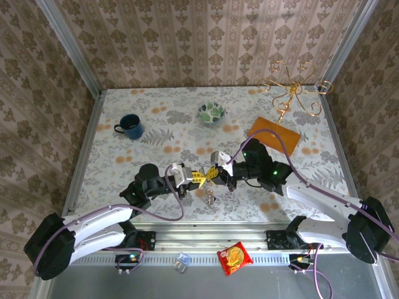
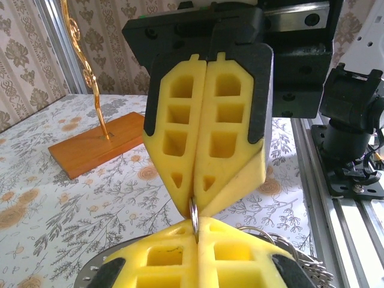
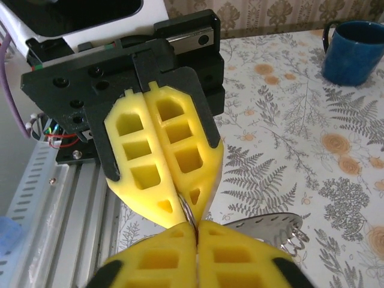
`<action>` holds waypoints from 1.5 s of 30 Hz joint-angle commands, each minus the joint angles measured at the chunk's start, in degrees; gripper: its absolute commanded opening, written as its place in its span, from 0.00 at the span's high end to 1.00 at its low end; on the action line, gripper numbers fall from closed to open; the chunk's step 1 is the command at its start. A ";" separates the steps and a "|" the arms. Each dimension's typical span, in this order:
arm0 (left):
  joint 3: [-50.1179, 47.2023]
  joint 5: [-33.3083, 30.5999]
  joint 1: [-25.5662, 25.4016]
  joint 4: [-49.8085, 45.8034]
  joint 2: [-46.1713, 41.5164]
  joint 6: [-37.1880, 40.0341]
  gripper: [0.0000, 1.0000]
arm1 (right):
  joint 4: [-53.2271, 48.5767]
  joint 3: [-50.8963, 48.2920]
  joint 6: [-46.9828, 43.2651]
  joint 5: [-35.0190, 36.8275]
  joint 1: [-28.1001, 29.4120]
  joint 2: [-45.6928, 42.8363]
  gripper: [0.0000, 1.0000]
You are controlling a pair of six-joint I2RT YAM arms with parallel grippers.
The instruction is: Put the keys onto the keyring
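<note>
Keyring (image 2: 194, 215): thin grey metal loop, edge-on, held in air above middle of tabletop's (image 1: 156, 134) near half. Left gripper (image 2: 197, 227) and right gripper (image 2: 193, 205) meet tip to tip. Each pinches loop between soft yellow foam jaws with gridded hollows, likely steadying it for threading. Keys (image 1: 209, 198): small, silvery, seemingly dangling beneath; too blurry to confirm.

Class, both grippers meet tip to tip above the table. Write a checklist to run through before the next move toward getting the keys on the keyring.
1. Left gripper shut on the keyring: ok.
2. Right gripper shut on the same loop: ok.
3. Keys close beside the fingertips: ok.
4. Keys already threaded on the loop: cannot tell.
5. Blue mug well away from both arms: ok.
</note>
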 commanded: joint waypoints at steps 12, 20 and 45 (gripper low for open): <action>5.79 -5.25 -0.29 -14.70 -0.97 5.11 0.85 | -17.15 10.50 -12.69 3.82 1.14 2.85 1.00; 6.34 -4.26 -0.28 -13.44 -0.61 4.59 0.84 | -23.50 14.74 -17.44 9.20 4.29 5.31 1.00; 4.32 -0.32 -0.28 -9.37 -1.67 2.84 1.00 | 2.21 -2.38 -0.46 5.06 1.17 1.90 0.58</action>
